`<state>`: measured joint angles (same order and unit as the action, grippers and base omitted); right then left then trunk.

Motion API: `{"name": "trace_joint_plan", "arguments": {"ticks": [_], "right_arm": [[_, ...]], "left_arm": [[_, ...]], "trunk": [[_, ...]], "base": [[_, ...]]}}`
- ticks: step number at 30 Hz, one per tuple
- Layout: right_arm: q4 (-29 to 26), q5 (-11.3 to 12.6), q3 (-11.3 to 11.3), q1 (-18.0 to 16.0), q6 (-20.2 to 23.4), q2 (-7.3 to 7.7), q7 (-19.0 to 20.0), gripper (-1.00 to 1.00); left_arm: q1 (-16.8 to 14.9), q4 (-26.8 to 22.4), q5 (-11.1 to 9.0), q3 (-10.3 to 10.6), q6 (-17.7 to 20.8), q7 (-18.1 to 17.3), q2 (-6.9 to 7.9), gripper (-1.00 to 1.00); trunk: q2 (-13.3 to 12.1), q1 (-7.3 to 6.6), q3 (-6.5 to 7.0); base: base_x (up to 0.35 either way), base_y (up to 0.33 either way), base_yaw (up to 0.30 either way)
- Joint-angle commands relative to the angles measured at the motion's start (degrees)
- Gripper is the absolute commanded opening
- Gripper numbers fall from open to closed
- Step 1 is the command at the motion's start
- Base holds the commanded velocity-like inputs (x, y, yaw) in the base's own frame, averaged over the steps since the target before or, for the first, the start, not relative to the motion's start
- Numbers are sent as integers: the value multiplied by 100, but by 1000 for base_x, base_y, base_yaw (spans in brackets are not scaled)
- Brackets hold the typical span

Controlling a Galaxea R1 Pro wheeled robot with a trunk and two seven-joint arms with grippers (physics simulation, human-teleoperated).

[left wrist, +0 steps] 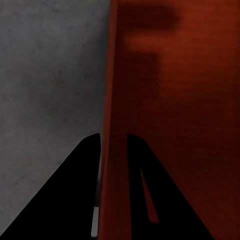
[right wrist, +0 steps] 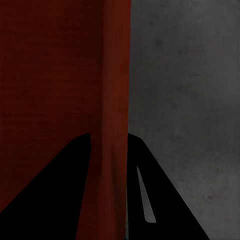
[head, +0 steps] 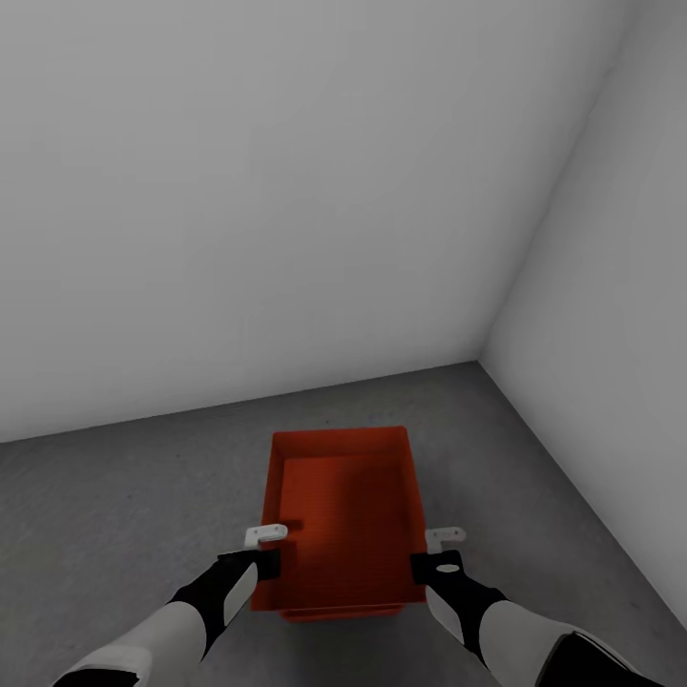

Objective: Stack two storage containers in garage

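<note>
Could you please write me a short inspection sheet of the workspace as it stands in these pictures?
Surface: dark grey speckled floor, meeting the walls at a corner.
Job's things: one orange-red storage container, open, nothing inside; a second red edge shows under its near side, too little to identify.
Clutter: nothing seen.
Grippers: left pincer straddles the container's left wall, one finger inside, one outside; right pincer likewise on the right wall. Both appear shut on it.
Cables: nothing seen.
Surroundings: plain white-grey walls; no car or door in view.
</note>
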<state>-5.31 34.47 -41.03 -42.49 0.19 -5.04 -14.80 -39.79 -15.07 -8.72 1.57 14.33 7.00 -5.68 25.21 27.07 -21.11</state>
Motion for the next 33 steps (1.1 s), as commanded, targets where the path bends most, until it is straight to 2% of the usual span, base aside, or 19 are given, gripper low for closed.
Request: {"name": "trace_joint_plan", "arguments": {"ticks": [1, 33], "right_arm": [[118, 29, 191, -5, -10, 47, -93, -100], [118, 25, 191, -5, -10, 47, -93, -100]], "left_arm": [[-3, -22, 38, -104, 43, 64, 5, -100], [-3, -22, 28, -113, 44, 64, -3, -100]], "trunk": [[51, 25, -27], [1335, 728, -601]], "base": [[0, 0, 0], [0, 0, 0]]}}
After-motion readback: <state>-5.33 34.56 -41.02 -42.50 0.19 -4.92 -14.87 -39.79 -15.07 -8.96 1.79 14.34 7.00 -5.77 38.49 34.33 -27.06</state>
